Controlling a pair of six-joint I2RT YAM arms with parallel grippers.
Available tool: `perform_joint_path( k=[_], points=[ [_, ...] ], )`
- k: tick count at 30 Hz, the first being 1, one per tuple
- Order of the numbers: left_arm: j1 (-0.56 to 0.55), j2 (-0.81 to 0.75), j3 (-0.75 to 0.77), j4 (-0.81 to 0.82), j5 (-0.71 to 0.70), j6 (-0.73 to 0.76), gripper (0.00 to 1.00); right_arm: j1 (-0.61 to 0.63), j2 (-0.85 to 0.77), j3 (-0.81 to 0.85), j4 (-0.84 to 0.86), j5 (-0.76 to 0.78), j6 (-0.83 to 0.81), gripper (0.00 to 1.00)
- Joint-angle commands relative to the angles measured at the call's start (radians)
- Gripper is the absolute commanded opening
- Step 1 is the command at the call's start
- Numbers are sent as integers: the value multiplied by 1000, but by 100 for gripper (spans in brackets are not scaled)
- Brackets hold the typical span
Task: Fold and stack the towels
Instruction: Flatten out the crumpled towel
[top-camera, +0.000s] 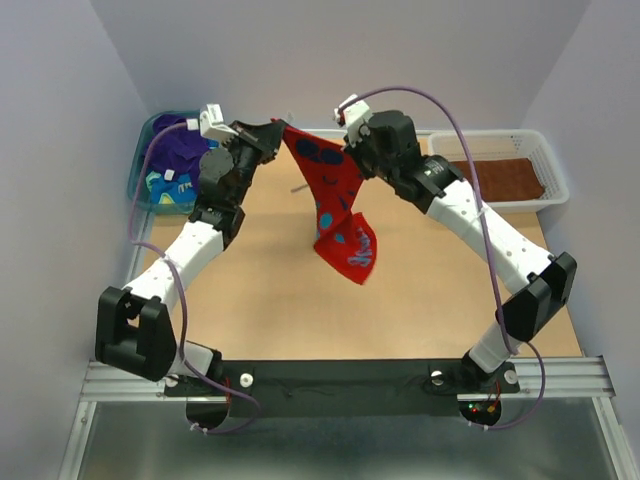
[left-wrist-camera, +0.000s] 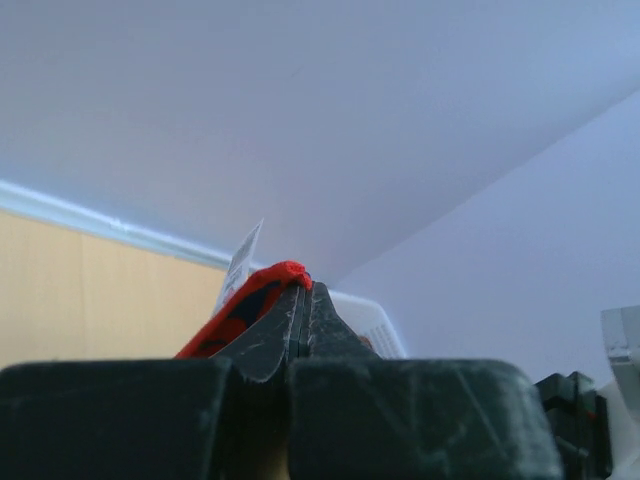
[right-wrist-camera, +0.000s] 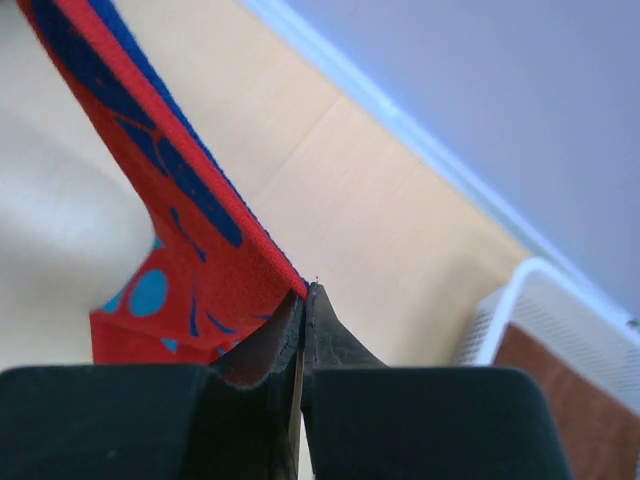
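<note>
Red towel (top-camera: 338, 205) is hanging above the table (top-camera: 260, 300); left gripper (left-wrist-camera: 304, 298) and right gripper (right-wrist-camera: 304, 300) are each clamping a top corner.

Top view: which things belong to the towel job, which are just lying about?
Job: red cloth towel with blue marks, held by left gripper and right gripper; plain brown cloth towel; purple cloth towel; teal-and-yellow patterned towel.
Lying about: white mesh basket; teal plastic tub.

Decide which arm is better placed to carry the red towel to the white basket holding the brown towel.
Probably the right. Both grippers pinch the red towel aloft, but the right gripper is nearer the white basket than the left gripper.
</note>
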Motion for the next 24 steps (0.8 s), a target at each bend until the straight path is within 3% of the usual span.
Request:
perform_joint_path(
  k=[1, 7, 14, 20, 24],
  points=[
    [25, -91, 156, -133, -79, 239, 0, -7, 0, 155, -39, 171, -120, 0],
    [21, -244, 282, -251, -57, 336, 0, -7, -95, 243, -39, 110, -183, 0],
    [-16, -410, 282, -318, -66, 353, 0, -9, -327, 131, -47, -157, -169, 0],
    [-54, -494, 274, -400, -73, 331, 0, -7, -442, 105, -93, -274, -137, 0],
    [-56, -516, 277, -447, -74, 314, 0, -9, -437, 125, -115, -288, -116, 0]
  ],
)
